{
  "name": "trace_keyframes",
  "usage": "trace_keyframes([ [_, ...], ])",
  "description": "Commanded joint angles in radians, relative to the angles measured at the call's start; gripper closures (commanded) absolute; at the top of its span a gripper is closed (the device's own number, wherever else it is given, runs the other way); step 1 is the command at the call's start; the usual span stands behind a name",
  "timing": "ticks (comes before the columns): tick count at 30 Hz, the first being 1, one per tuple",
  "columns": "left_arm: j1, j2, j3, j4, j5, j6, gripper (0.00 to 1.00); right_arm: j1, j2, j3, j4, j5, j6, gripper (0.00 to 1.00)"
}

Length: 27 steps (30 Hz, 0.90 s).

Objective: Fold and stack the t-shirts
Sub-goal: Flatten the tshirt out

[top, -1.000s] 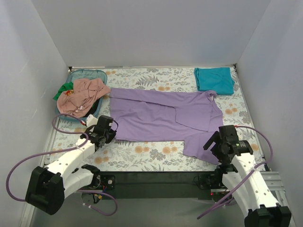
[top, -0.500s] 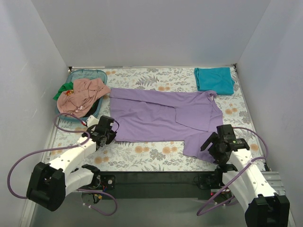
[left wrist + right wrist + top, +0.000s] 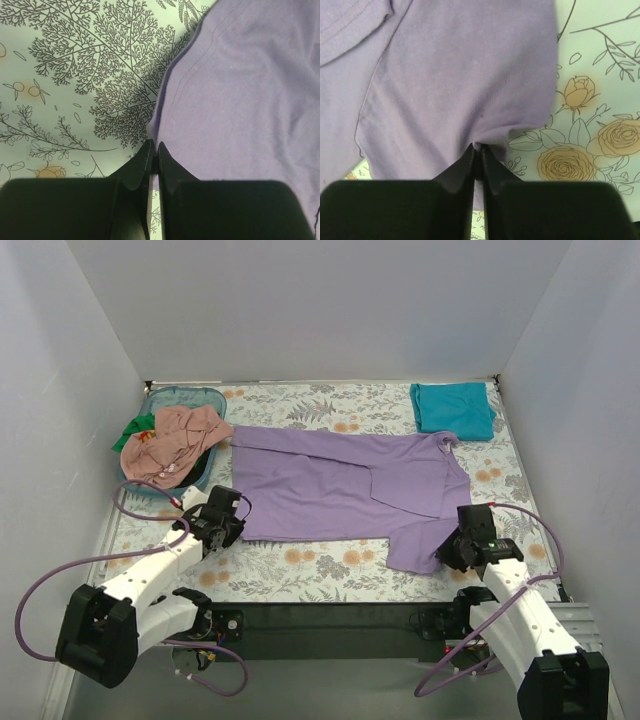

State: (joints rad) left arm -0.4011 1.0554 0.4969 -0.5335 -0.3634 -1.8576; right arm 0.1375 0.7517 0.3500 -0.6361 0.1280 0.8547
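A large lavender t-shirt lies spread across the middle of the floral table. My left gripper is shut on its near left hem corner; in the left wrist view the cloth edge runs into the closed tips. My right gripper is shut on the near right flap, where the fabric bunches into the pinched tips. A folded teal t-shirt lies at the far right. A salmon-pink t-shirt and a green one sit in the basket.
A blue-green plastic basket stands at the far left corner. White walls close in the table on three sides. Purple cables loop beside both arm bases at the near edge.
My right gripper has dropped onto the near right flap of the lavender t-shirt and closed from wide open to pinching the cloth. The left gripper has stayed shut on the hem.
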Motion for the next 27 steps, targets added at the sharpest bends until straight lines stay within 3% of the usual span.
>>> trace_keyframes([
  [1, 0.004, -0.04, 0.035, -0.059, -0.051, -0.023, 1.0, -0.003, -0.021, -0.019, 0.03, 0.041, -0.051, 0.9],
  [3, 0.004, -0.054, 0.04, -0.071, -0.048, -0.025, 1.0, -0.003, -0.043, -0.01, 0.023, 0.038, -0.062, 0.99],
  [7, 0.002, -0.106, 0.071, -0.086, -0.028, -0.009, 1.0, -0.001, -0.097, 0.064, -0.005, 0.038, -0.085, 0.99],
  [12, -0.004, -0.241, 0.172, -0.103, -0.026, 0.037, 1.0, -0.001, -0.15, 0.334, -0.074, 0.114, -0.14, 0.99],
  [17, -0.007, -0.302, 0.402, -0.105, -0.014, 0.13, 1.0, -0.001, -0.155, 0.616, -0.102, 0.177, -0.193, 0.99],
  [27, -0.007, -0.33, 0.871, -0.102, -0.009, 0.237, 1.0, -0.003, 0.006, 1.294, -0.12, 0.165, -0.293, 0.99],
])
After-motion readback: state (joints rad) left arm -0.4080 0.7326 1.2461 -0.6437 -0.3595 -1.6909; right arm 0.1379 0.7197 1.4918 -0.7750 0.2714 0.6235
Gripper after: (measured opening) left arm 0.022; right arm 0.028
